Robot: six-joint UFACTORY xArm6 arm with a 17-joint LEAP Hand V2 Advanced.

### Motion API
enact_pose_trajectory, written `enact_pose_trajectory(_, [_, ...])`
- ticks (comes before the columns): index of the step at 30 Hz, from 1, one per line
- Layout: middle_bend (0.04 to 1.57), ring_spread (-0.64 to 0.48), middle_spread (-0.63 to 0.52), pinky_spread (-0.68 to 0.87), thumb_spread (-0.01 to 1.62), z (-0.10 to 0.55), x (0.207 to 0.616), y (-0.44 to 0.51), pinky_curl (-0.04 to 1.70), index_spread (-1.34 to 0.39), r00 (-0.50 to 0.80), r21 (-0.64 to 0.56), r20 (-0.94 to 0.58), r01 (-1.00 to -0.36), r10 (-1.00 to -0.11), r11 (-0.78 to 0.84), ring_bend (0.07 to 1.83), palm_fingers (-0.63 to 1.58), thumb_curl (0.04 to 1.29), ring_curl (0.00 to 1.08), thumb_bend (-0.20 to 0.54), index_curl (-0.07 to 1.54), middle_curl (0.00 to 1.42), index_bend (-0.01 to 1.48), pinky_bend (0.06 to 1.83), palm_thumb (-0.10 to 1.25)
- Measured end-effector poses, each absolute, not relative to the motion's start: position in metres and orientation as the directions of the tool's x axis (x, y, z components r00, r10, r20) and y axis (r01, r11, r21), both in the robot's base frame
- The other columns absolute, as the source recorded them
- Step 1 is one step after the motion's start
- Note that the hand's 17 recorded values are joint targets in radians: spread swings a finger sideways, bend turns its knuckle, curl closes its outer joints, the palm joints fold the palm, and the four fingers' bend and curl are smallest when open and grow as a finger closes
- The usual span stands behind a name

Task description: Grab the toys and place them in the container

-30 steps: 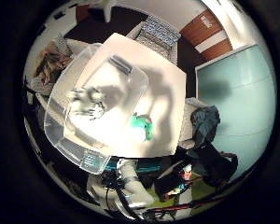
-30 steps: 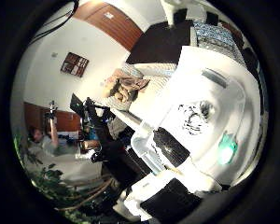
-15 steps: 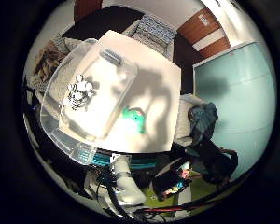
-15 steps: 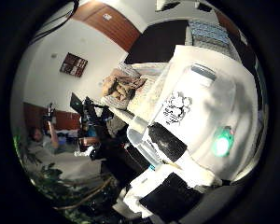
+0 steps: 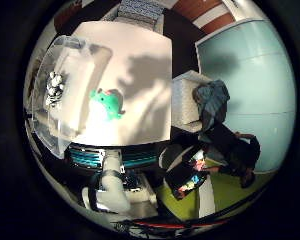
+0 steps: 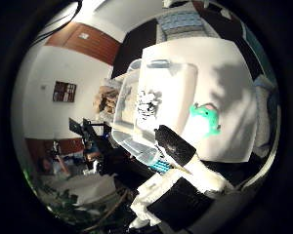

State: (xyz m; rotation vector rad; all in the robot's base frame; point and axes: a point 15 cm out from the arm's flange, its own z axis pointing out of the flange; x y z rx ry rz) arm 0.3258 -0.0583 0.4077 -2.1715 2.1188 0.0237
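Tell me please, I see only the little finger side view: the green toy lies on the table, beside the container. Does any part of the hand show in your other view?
Observer: Yes. In the thumb side view the hand shows bent finger parts, holding nothing.
Operator: Does it cover the green toy?
Observer: No. It shows in front of the container's near corner, apart from the green toy.
Operator: What is beyond the container?
Observer: A brown heap, off the table.
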Motion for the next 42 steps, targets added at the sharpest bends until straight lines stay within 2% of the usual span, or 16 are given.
enact_pose_trajectory(8, [0.19,0.22,0.03,0.49,1.17,0.331,0.311,-0.09,0.32,-0.39,-0.048,-0.013,-0.101,-0.999,-0.994,0.05,0.29,0.19,0.34,0.24,-0.019,0.27,0.32,0.16,0.45,0.58])
enact_pose_trajectory(13, [0.19,0.22,0.04,0.49,1.17,0.266,0.285,-0.085,0.32,-0.39,-0.077,0.065,-0.125,-0.995,-0.989,0.069,0.3,0.16,0.34,0.25,-0.019,0.27,0.31,0.16,0.47,0.59])
enact_pose_trajectory(17, [0.19,0.23,0.05,0.49,1.17,0.257,0.299,-0.09,0.31,-0.39,-0.082,0.012,-0.106,-0.997,-0.991,0.082,0.31,0.15,0.34,0.25,-0.018,0.27,0.31,0.16,0.48,0.59])
enact_pose_trajectory(32, [0.19,0.23,0.06,0.49,1.17,0.226,0.31,-0.052,0.3,-0.37,-0.014,0.047,-0.114,-0.999,-0.993,0.009,0.33,0.14,0.35,0.25,-0.019,0.27,0.31,0.15,0.52,0.6])
enact_pose_trajectory(42, [0.19,0.22,0.06,0.48,1.17,0.199,0.334,-0.034,0.3,-0.36,0.027,0.043,-0.104,-0.999,-0.994,-0.032,0.36,0.12,0.35,0.25,-0.019,0.26,0.32,0.16,0.55,0.6])
